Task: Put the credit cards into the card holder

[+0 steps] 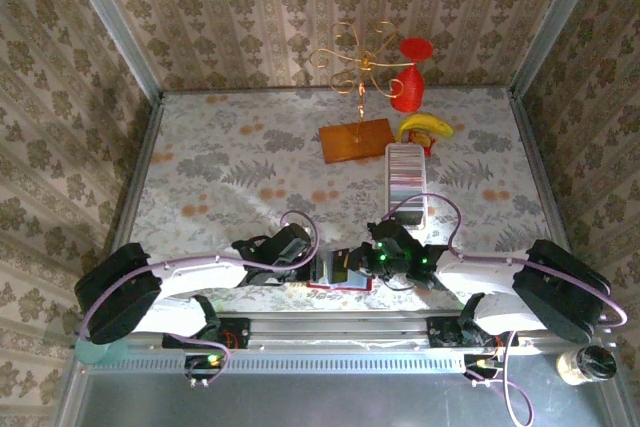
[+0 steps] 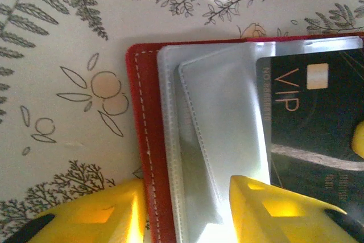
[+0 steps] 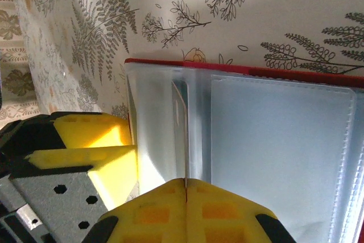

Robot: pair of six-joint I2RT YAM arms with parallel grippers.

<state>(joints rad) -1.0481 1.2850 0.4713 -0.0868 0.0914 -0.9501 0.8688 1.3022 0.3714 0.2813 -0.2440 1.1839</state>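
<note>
1. Your card holder (image 2: 140,118) is red and stitched. It lies open and flat at the table's 6 o'clock edge, between your two arms, and in the left wrist view its clear pocket leaves spread toward 3 o'clock.
2. The VIP card (image 2: 310,140) is dark and sits at 3 o'clock of those leaves, about 1 o'clock from your left fingers (image 2: 267,211). Going by its print, its long axis runs 12 to 6 there. You cannot tell whether its left edge sits under the plastic or on top of it.
3. Your right gripper (image 3: 186,189) has its fingers pressed together on a thin card seen edge-on, which points to 12 o'clock over the pockets. This is most likely the VIP card. Since this arm has the card, the seating push falls to it: along the card's plane, into the pocket mouth.
4. Your left gripper (image 2: 187,200) has its yellow fingers moderately apart, one beside the red edge and the other over the clear leaves. It clamps nothing.
5. The credit cards (image 1: 406,179) stand in a row in the white tray (image 1: 409,213), at 1 o'clock of both grippers and well apart from them. The tray's long axis runs 12 to 6.
6. The writing you can read is a gold "VIP" beside a gold chip. "NO" and a string of digits run along the card's left edge, and the digits are not surely legible.
</note>
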